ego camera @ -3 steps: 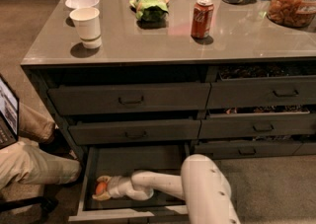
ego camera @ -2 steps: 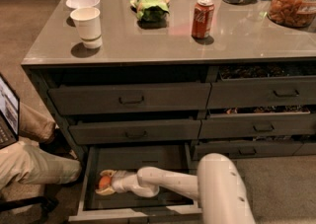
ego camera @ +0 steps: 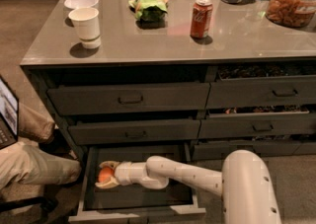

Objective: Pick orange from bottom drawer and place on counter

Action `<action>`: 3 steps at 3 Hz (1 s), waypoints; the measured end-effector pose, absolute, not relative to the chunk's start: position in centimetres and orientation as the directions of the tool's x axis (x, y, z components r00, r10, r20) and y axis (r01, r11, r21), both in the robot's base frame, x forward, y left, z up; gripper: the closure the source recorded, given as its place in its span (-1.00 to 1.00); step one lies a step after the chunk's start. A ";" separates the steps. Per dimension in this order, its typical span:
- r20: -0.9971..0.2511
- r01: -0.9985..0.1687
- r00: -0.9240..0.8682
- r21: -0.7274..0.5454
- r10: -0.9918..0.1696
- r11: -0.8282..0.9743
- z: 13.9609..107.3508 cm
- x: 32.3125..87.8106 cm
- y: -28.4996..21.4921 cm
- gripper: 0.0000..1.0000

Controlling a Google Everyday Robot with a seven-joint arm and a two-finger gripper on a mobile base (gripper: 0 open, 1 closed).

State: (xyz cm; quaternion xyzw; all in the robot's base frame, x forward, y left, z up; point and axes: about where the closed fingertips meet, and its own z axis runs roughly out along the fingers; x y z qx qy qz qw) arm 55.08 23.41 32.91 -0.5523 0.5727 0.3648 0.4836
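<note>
The bottom drawer point(ego camera: 138, 210) is pulled open at the lower left of the cabinet. The orange point(ego camera: 105, 174) is over the left end of its dark inside. My gripper point(ego camera: 105, 174) reaches into the drawer from the right on the white arm point(ego camera: 187, 173), and its fingers point(ego camera: 109, 165) sit around the orange, one above and one below it. The orange is being lifted out of the drawer. The counter point(ego camera: 163, 40) spreads across the top of the view, above the drawer fronts.
On the counter stand a white paper cup point(ego camera: 86, 27), a white bowl point(ego camera: 81, 2), a green snack bag point(ego camera: 148, 7), a red soda can point(ego camera: 201, 18) and a jar of snacks point(ego camera: 292, 5). A seated person's knee point(ego camera: 34, 164) is left of the drawer.
The arm's large white segment has shifted right. The gripper has moved up with the orange at the drawer's left end.
</note>
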 end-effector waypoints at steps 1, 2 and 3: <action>-0.972 -0.989 0.127 -0.139 -0.196 0.048 39.9 54.4 21.4 1.00; -0.972 -0.978 0.206 -0.202 -0.113 -0.044 50.0 54.6 18.7 1.00; -0.964 -0.961 0.258 -0.250 -0.062 -0.121 59.2 54.0 16.1 1.00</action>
